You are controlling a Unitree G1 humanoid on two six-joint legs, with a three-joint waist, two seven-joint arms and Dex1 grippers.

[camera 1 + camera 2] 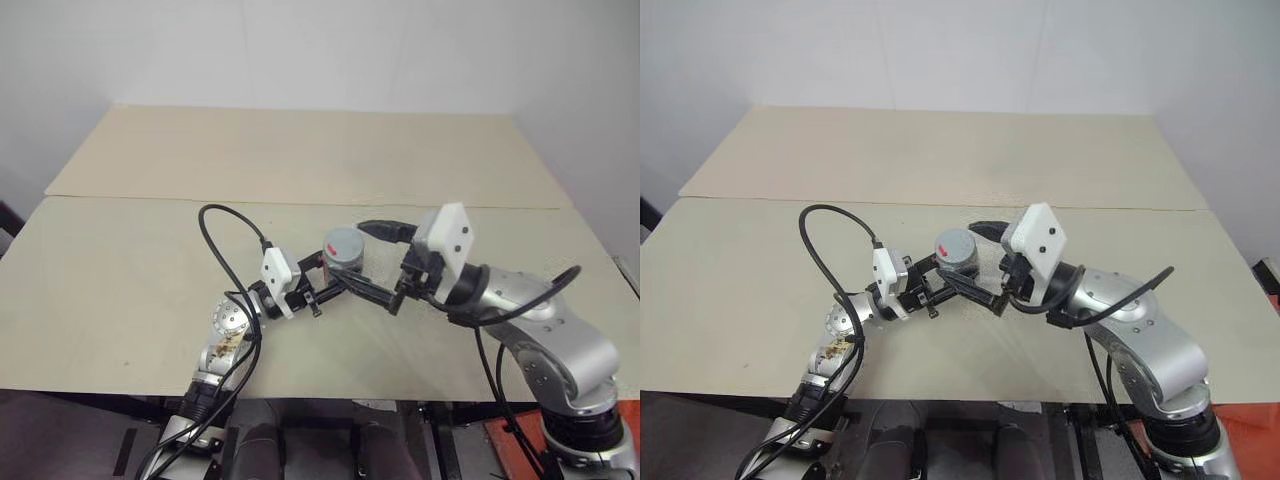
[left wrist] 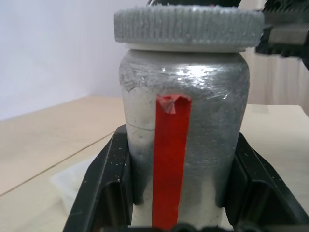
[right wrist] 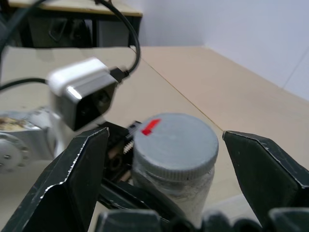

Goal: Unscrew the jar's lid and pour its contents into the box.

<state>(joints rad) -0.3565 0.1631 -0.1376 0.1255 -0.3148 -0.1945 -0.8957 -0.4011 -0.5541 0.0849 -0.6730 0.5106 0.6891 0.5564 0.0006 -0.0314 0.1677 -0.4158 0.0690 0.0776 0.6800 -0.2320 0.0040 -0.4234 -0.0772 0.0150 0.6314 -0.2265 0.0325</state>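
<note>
The silver-grey jar [image 2: 183, 116] with a red stripe stands upright just above the table, and my left gripper [image 2: 181, 140] is shut on its body. The ribbed grey lid [image 3: 175, 144] sits on top of the jar and bears a small red mark. My right gripper [image 3: 165, 135] is open, with one finger on each side of the lid and a gap on both sides. In the head view the jar [image 1: 345, 255] is at the table's middle, between the two arms. The clear whitish box [image 2: 72, 183] lies on the table behind the jar. The contents are hidden inside the jar.
The beige table [image 1: 120, 280] stretches wide to the left and back, with a seam to a second board [image 1: 300, 150] behind it. A black cable [image 1: 225, 250] loops up from my left wrist. The table's front edge runs just below both arms.
</note>
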